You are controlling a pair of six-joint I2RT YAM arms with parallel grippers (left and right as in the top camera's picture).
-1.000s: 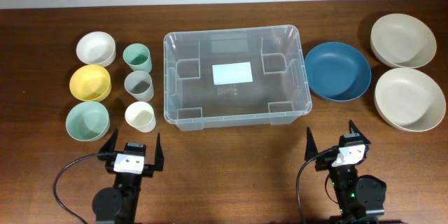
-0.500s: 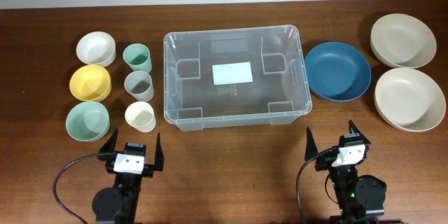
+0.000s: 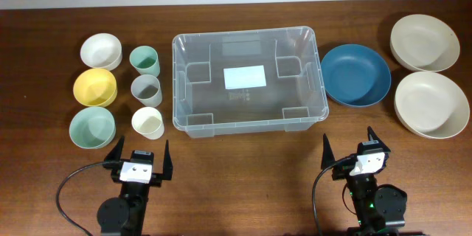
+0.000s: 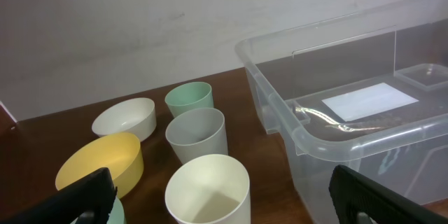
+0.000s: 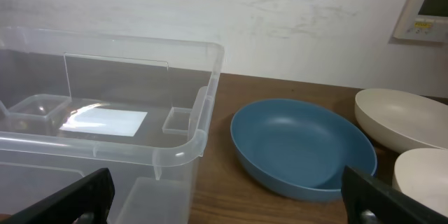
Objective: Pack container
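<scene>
Left wrist view: container (image 4: 280, 112) was cut off at the right and bottom edges. Left gripper (image 4: 227, 196) showed only dark fingertips (image 4: 73, 196) in the bottom corners. Mint bowl (image 4: 115, 211) was a sliver behind one. Cream cup (image 4: 206, 185) lost its base to the frame.

Right wrist view: far cream bowl (image 5: 399, 115) and near cream bowl (image 5: 423, 175) ran off the right edge. Wall panel (image 5: 423, 10) was clipped, print unreadable.

Overhead: label (image 3: 244, 77) text was too small to read, arm bases (image 3: 122, 217) cropped at the bottom.
</scene>
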